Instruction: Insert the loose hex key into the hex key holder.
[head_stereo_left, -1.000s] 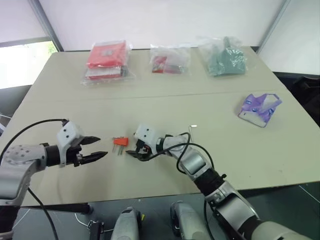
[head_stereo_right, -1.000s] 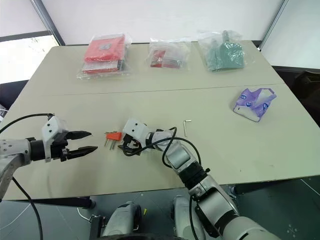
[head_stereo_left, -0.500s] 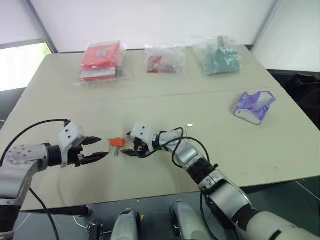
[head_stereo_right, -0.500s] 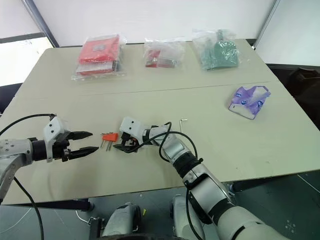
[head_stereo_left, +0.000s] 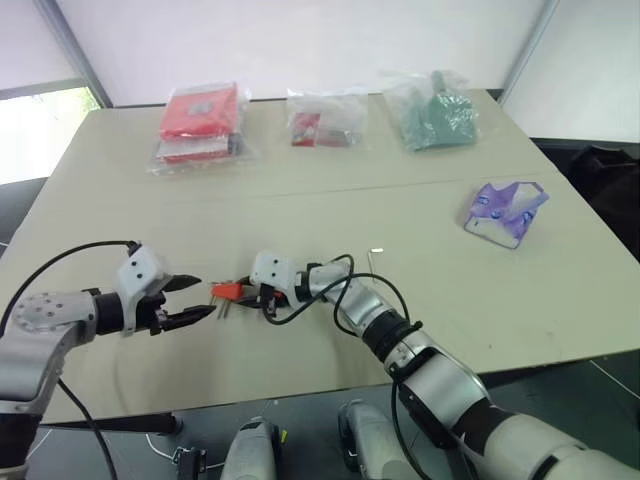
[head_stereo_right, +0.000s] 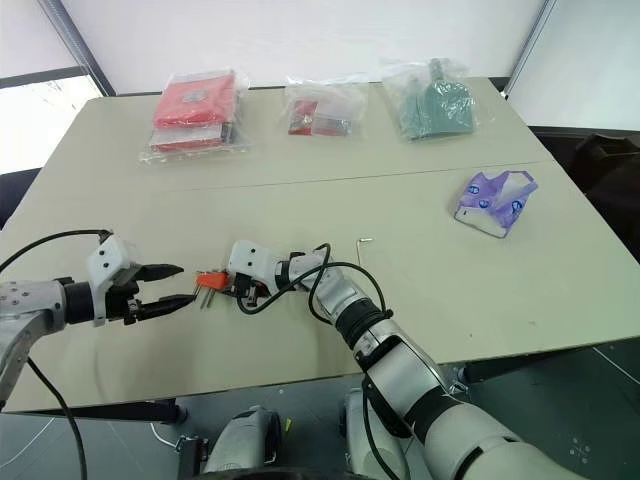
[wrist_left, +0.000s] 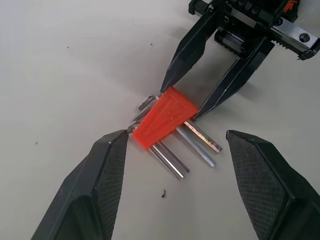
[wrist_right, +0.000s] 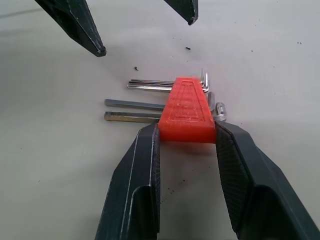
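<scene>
both fingers of the right gripper (wrist_right: 186, 135) clamp the hex key holder (wrist_right: 186, 110).

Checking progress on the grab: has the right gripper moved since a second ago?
Yes. The right gripper has slid left along the table, reaching the orange holder.

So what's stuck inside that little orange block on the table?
Thin grey metal hex keys run through the hex key holder, their long ends and bent ends sticking out on opposite sides. The right gripper has its fingers against the block's wide end. The stretches inside the plastic are hidden.
</scene>
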